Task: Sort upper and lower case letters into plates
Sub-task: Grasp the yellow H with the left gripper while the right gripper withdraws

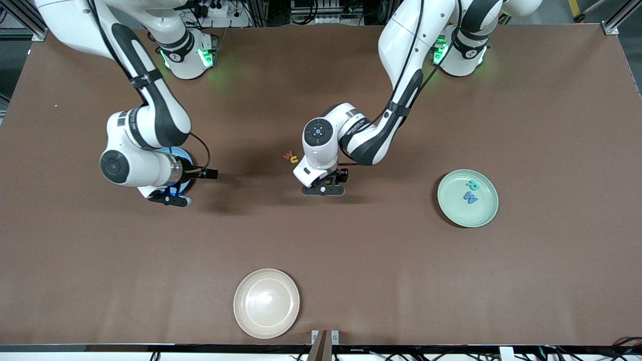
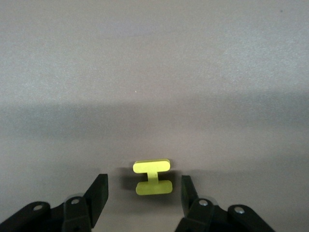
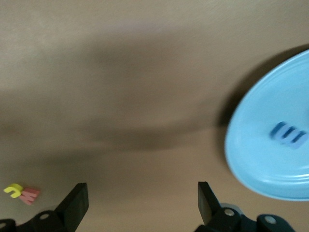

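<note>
Yellow H [image 2: 153,177] flat between open left pincer [image 2: 145,193] fingers, right pincer [image 3: 143,200] open.

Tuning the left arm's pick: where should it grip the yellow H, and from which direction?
Straight down from above. The yellow H lies flat on the table, between the open fingers of the left gripper. Its two bars face the gap's ends, so closing would probably pinch the bar ends; the crossbar looks too recessed.

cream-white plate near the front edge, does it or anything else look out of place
Only that: the cream-white round plate sits bare, apart from the sorting. The pale mint green plate holds the teal R and blue W flat; nothing is spilled or damaged.
</note>
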### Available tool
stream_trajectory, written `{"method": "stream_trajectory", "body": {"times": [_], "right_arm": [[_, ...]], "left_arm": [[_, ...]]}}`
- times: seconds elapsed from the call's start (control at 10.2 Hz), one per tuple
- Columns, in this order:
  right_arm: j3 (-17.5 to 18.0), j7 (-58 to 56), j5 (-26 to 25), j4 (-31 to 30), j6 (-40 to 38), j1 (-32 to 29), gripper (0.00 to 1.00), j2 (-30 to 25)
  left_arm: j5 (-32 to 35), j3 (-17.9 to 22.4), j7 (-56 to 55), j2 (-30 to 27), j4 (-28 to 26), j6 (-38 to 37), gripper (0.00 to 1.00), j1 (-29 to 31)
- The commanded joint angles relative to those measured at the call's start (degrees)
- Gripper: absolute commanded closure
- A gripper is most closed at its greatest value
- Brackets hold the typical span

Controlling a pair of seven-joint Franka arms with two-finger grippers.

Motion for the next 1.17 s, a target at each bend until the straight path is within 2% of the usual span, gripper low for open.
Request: {"method": "stream_trajectory", "body": {"times": [0.0,0.68,0.78,0.88,0.98,1.07], "right_arm": [[1.93,5.10,0.81,-0.14,1.07,0.51,0.00,0.43],[2.46,7.14,0.81,-0.41,1.87,0.87,0.00,0.52],[2.38,7.14,0.81,-0.23,1.52,0.78,0.00,0.52],[2.46,7.14,0.73,-0.23,1.60,0.78,0.00,0.52],[2.46,7.14,0.73,-0.23,1.86,0.87,0.00,0.52],[2.46,7.14,0.81,-0.23,1.87,0.87,0.00,0.52]], "left_arm": [[-2.14,0.65,2.65,0.46,0.21,0.92,0.32,-0.16],[-2.23,0.65,2.66,1.43,0.21,1.53,0.36,0.02],[-2.23,0.65,2.74,1.43,0.30,1.79,0.41,0.19],[-2.23,0.65,3.44,1.34,0.30,1.80,0.52,0.28],[-2.32,0.65,4.75,1.25,0.30,1.80,0.79,0.28],[-2.15,0.65,5.03,1.25,0.30,1.80,1.00,0.37]]}}
